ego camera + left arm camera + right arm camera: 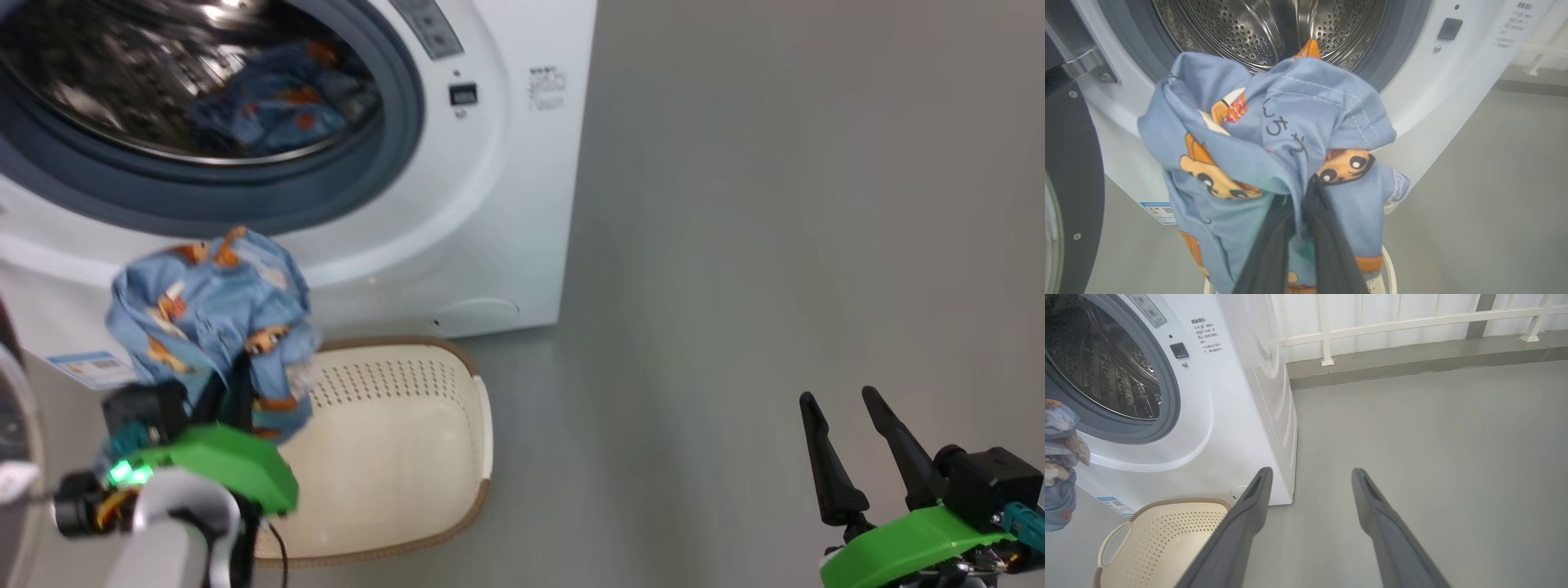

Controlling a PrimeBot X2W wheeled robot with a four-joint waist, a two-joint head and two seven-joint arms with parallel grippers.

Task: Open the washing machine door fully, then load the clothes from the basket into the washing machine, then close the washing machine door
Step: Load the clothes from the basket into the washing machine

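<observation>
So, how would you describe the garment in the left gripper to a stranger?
Find the white washing machine, its drum open. In front of it, above the cream basket, hangs a light blue garment with orange cartoon figures. Unlike the similar garment inside the drum, it is held by the left gripper.

In the head view the drum (122,90) is blurred and cut off at the top and left, and the garment (273,102) inside it is a smear. My left arm (180,523) covers the near left corner of the basket (392,384). The notice (547,88) on the washing machine (490,204) is too small to read. In the left wrist view the fingertips of my left gripper (1301,195) are buried in the bundle of clothes (1274,134), which hides nearly all of the basket. The door (1069,171) is cropped by the left edge.
</observation>
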